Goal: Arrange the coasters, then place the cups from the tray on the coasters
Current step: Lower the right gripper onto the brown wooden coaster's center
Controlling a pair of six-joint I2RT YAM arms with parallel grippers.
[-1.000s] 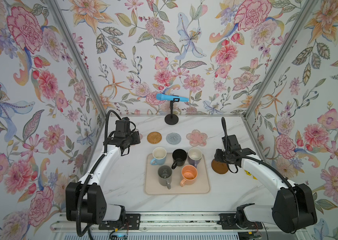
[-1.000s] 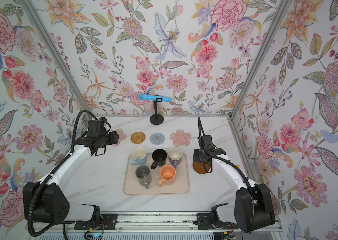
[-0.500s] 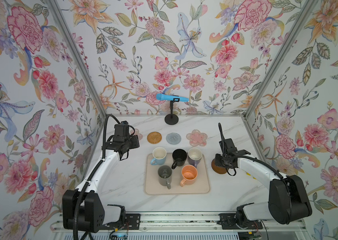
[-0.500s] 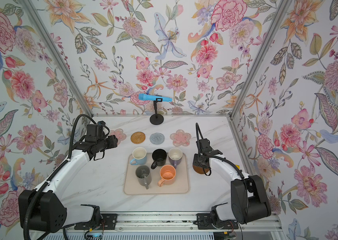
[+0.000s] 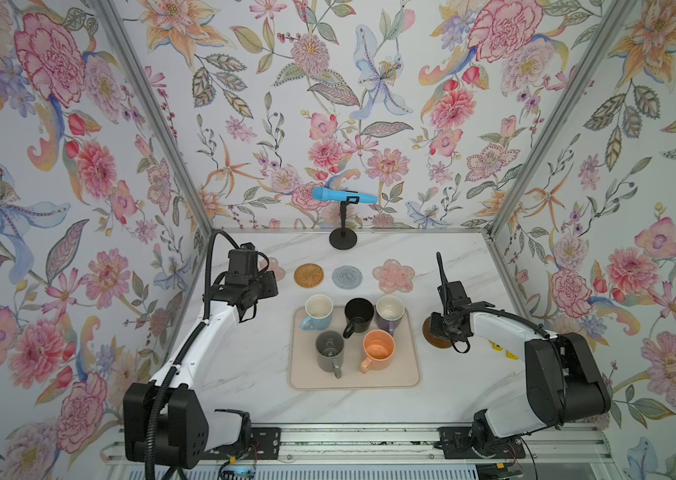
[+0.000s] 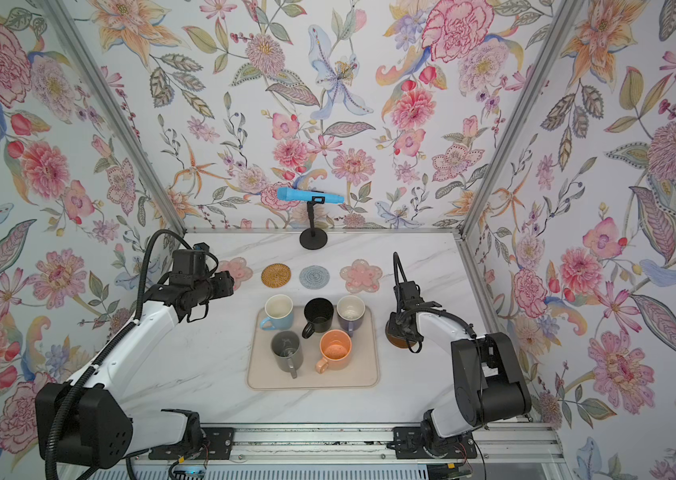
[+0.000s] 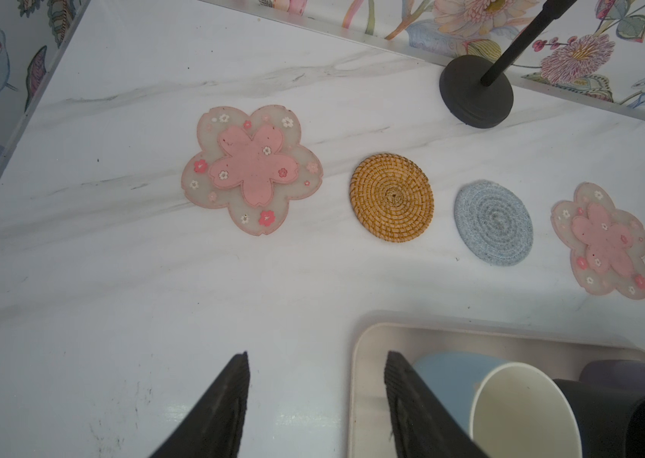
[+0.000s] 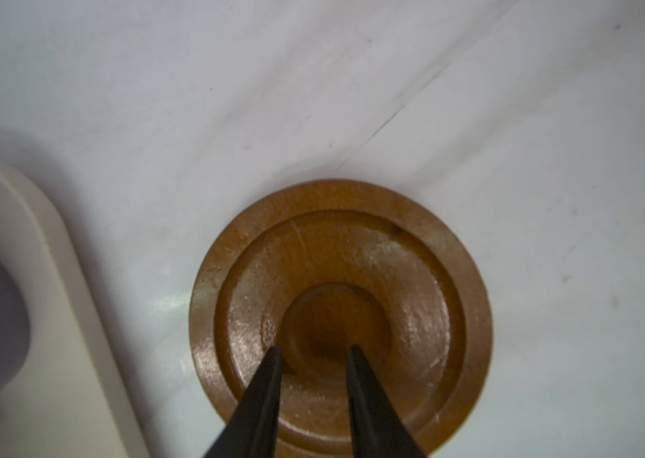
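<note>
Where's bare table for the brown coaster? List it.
Free: right of the right-hand pink flower coaster, toward the wall; left of the tray; in front of it. Crowded: the tray, full of mugs; the strip between it and the coaster row.

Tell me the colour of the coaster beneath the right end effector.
The coaster is dark brown with a glossy, ringed surface. It shows best in the right wrist view.

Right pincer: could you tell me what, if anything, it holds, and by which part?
Nothing: the right pincer, tips narrowly apart, is over the centre of the brown coaster.
</note>
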